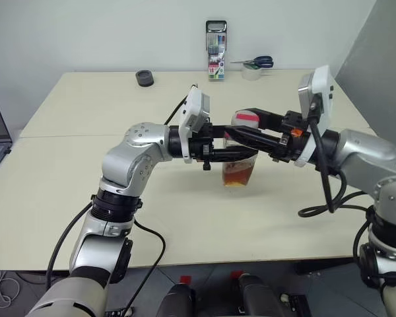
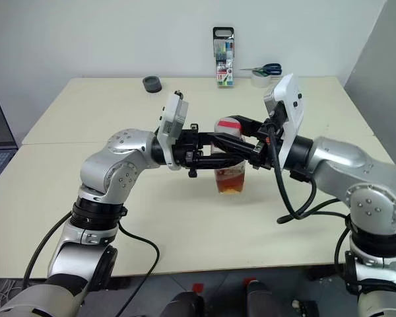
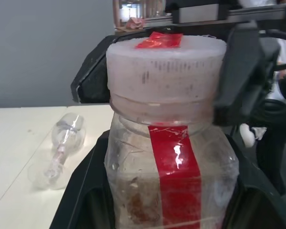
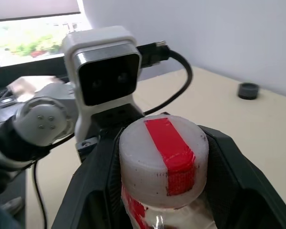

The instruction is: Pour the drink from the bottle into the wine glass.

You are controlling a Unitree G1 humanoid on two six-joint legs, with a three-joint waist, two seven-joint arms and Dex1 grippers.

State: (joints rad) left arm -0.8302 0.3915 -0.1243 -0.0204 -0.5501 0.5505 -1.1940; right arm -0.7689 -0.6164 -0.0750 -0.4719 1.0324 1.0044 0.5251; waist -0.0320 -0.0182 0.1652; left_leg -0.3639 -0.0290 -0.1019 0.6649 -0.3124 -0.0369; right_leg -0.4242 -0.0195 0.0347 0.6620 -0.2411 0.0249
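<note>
Left gripper point(image 1: 241, 153) level, clamping bottle point(image 1: 239, 168) (right gripper point(image 1: 245, 124) on cap point(image 3: 167, 71)).

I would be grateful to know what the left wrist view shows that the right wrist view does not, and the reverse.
Left wrist view, not the right: the glass lying on the table, and the bottle body held in the left tool. Right wrist view, not the left: the left arm's camera, its cable and a dark ring on the table. Both: the cap with its red tape, gripped by the right tool.
</note>
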